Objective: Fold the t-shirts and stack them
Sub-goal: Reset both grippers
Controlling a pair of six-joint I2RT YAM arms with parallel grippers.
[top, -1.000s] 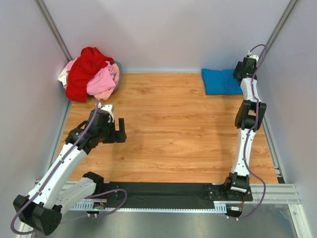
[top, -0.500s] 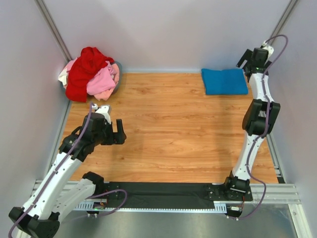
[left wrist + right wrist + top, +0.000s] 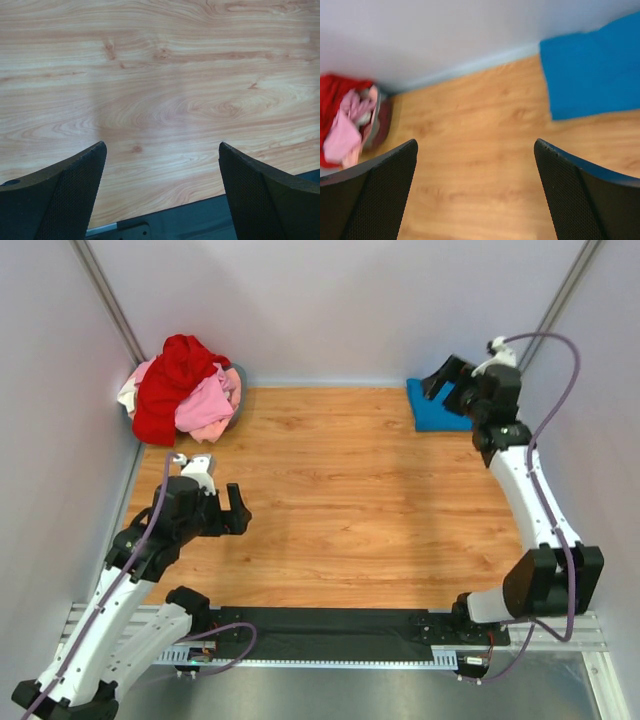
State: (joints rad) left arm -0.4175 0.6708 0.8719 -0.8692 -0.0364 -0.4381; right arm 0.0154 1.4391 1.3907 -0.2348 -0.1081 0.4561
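A folded bright blue t-shirt (image 3: 437, 411) lies at the back right of the wooden table, partly hidden by my right arm; it also shows in the right wrist view (image 3: 592, 70). A heap at the back left holds the red t-shirt (image 3: 170, 380), the light pink t-shirt (image 3: 207, 403) and a bit of whitish cloth (image 3: 128, 394); the heap shows blurred in the right wrist view (image 3: 347, 120). My right gripper (image 3: 447, 380) is open and empty above the blue shirt. My left gripper (image 3: 236, 511) is open and empty over bare wood at the left.
The heap rests in a dark basket (image 3: 238, 390) in the back left corner. Grey walls close the back and both sides. A black strip and metal rail (image 3: 330, 632) run along the near edge.
My right arm has swung up and left from the back right corner, its gripper now over the blue shirt. My left gripper has risen slightly.
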